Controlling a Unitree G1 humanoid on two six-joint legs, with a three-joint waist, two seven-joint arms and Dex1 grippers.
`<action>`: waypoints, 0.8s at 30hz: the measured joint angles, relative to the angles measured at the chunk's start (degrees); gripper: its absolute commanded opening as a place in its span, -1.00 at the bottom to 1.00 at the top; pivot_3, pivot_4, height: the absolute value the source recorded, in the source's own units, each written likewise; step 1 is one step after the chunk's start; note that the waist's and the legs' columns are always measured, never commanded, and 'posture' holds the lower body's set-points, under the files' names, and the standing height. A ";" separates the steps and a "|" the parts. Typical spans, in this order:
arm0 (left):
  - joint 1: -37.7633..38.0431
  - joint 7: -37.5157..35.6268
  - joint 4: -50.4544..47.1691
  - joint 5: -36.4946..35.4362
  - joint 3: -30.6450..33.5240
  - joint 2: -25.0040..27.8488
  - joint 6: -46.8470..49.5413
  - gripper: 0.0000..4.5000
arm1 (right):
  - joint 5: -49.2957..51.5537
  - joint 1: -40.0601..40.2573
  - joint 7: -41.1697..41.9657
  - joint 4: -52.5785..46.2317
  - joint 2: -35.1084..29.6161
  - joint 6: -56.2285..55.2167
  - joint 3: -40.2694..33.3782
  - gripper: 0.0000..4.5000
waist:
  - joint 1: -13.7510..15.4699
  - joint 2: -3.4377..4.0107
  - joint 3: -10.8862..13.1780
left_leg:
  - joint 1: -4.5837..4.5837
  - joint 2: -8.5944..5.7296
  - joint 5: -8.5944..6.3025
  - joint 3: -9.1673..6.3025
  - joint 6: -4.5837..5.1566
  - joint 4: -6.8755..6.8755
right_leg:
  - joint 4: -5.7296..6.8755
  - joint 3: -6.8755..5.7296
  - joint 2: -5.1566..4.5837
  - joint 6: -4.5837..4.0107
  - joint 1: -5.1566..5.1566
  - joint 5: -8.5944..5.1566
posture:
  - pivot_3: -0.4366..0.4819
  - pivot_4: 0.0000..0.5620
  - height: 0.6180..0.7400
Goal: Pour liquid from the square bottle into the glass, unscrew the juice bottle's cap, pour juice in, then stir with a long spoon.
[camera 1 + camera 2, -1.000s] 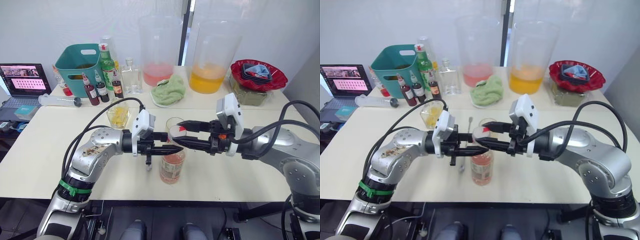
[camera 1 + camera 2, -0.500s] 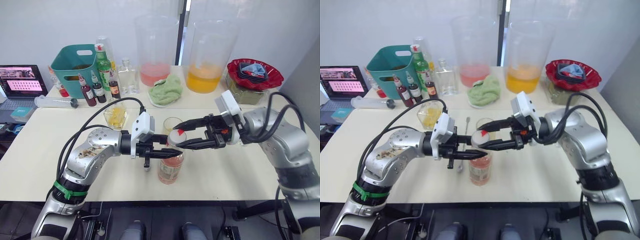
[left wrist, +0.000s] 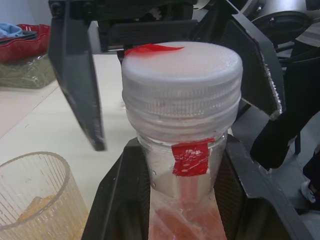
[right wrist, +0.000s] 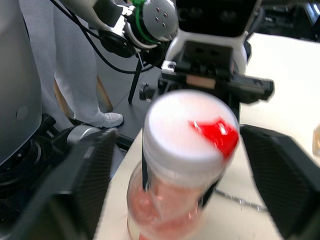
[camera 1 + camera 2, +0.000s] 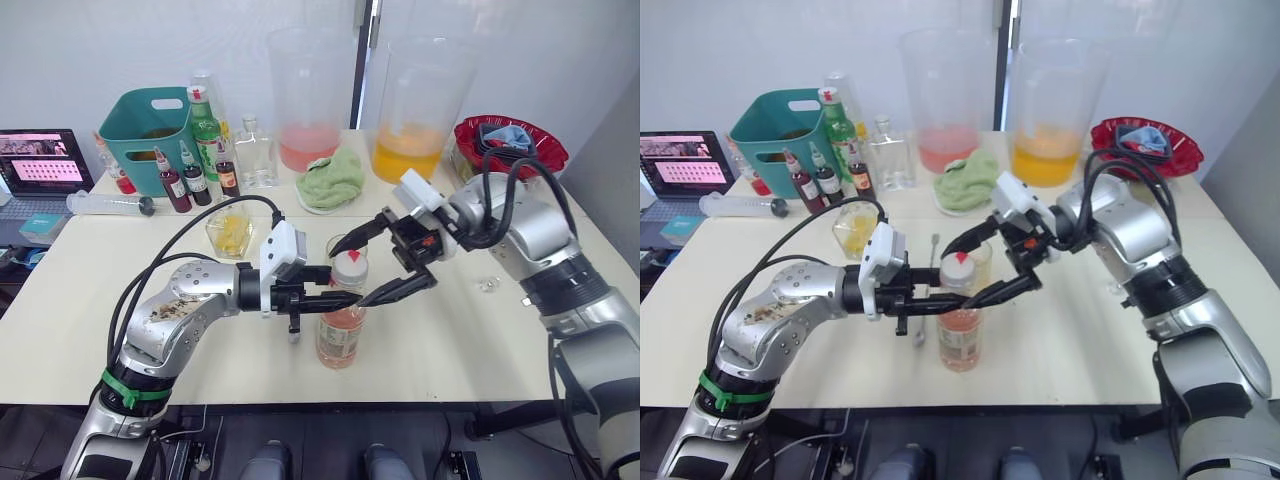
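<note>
Left wrist view puts the left gripper (image 3: 182, 210) clamped on the neck of the juice bottle (image 5: 342, 325), just under the cap (image 3: 182, 82), so the bottle is pinned upright on the table (image 5: 80, 290) with its long axis vertical; the right gripper (image 5: 385, 260) has its fingers spread wide, one finger (image 5: 358, 232) above and behind the cap and the other (image 5: 395, 290) lower and in front, neither one touching as far as I can make out, though the right wrist view is smeared; the cap lies between them, so it's the right arm that stands ready to close and twist, reaching in from the robot's right with its wrist rolled over; the left forearm comes in level from the other side. Just behind the bottle stands the glass (image 5: 341, 247), and the square bottle (image 5: 231, 232) sits further left; the long spoon (image 5: 924, 300) lies on the table beside the left gripper.
</note>
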 measured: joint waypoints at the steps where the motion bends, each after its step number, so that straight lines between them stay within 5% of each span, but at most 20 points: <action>1: 0.00 0.07 0.10 0.00 0.00 -0.20 -0.03 -0.44 | 0.39 0.08 0.00 -0.15 -0.67 0.49 -0.94 0.98 | 0.01 0.00 0.00 | -0.01 -0.01 0.00 0.00 0.00 -0.01 | 0.00 0.00 0.00 0.00 -0.01 0.00 | -0.05 -0.47 1.00; 6: -0.08 -0.27 1.27 0.09 -0.18 -0.83 -1.06 -0.44 | 1.48 6.98 -3.67 -8.10 -3.20 5.29 -12.44 0.98 | 0.27 -0.01 0.00 | 0.00 0.00 0.00 -0.04 0.00 -0.02 | -0.04 -0.02 0.00 0.00 0.04 0.00 | -0.05 -0.47 1.00; 14: -2.65 -2.78 6.09 0.50 -1.70 -2.48 -3.16 -0.44 | 8.18 23.83 -31.08 -32.87 -1.28 21.68 -25.65 0.98 | 1.19 0.00 0.00 | -0.03 -0.01 0.00 0.01 0.00 0.03 | -0.04 0.02 -0.01 0.01 0.05 0.00 | -0.05 -0.47 1.00; 24: -4.63 -5.39 9.66 1.68 -2.88 -4.13 -4.99 -0.44 | 9.84 31.07 -48.08 -42.58 0.67 29.65 -30.46 0.98 | 1.47 -0.01 -0.01 | -0.07 -0.06 0.00 0.31 0.01 0.18 | -0.07 -0.05 0.00 0.05 0.17 0.01 | -0.05 -0.47 1.00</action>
